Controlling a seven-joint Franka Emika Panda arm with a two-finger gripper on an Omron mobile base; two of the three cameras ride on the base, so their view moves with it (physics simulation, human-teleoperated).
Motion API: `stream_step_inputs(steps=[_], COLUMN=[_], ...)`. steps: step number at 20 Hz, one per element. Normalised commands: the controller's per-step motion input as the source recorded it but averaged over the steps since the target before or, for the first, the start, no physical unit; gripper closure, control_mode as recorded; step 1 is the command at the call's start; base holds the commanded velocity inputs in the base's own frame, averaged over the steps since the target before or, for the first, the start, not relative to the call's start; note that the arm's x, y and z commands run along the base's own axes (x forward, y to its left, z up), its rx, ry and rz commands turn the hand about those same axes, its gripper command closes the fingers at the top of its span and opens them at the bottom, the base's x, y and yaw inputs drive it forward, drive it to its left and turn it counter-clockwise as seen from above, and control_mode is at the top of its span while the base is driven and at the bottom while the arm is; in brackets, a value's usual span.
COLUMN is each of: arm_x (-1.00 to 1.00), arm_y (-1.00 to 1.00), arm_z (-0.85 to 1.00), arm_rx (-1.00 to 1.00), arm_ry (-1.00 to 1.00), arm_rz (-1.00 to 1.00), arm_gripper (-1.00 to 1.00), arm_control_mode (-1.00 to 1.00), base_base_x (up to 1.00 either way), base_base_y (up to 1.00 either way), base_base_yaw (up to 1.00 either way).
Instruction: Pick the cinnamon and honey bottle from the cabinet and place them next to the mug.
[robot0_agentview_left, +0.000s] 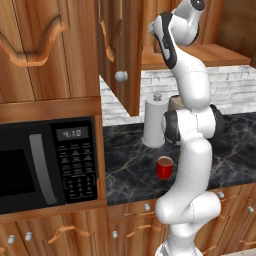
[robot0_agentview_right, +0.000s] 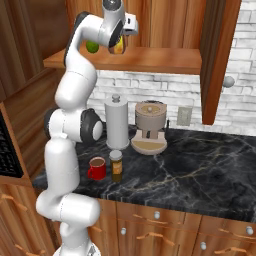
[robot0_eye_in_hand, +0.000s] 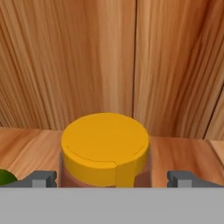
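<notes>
Kitchen: microwave (robot0_agentview_left: 47, 162), wood cabinet (robot0_agentview_left: 50, 47), marble-like counter (robot0_agentview_right: 200, 175)

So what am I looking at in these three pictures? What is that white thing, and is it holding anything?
The white thing is a robot arm in a computer-drawn kitchen. Two pictures come from cameras behind it, left and right; the third from a camera on its hand. The arm reaches up into the open cabinet. Its gripper, seen from the hand camera, is open, one fingertip on each side of the honey bottle with the yellow cap, not yet gripping. On the dark counter stand the red mug, the cinnamon jar right beside it, a paper-towel roll and a coffee machine.
</notes>
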Motion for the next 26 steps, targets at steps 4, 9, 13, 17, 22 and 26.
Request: stream_step_inputs(steps=[4,9,13,17,22,26], arm_x=[0.03,0.0,0.0,0.0,0.0,-0.01], arm_y=[0.0,0.0,0.0,0.0,0.0,0.0], arm_z=[-0.21,-0.07,0.0,0.0,0.0,0.0], arm_rx=[0.0,0.0,0.0,0.0,0.0,0.0], arm_ry=[0.01,0.01,0.0,0.0,0.0,0.0], arm_rz=[0.0,0.0,0.0,0.0,0.0,0.0], arm_gripper=[-1.0,-1.0,-1.0,1.0,1.0,1.0], arm_control_mode=[-1.0,-1.0,-1.0,-1.0,-1.0,-1.0], base_base_x=[0.0,0.0,0.0,0.0,0.0,0.0], base_base_y=[0.0,0.0,0.0,0.0,0.0,0.0], base_base_yaw=[0.0,0.0,0.0,0.0,0.0,0.0])
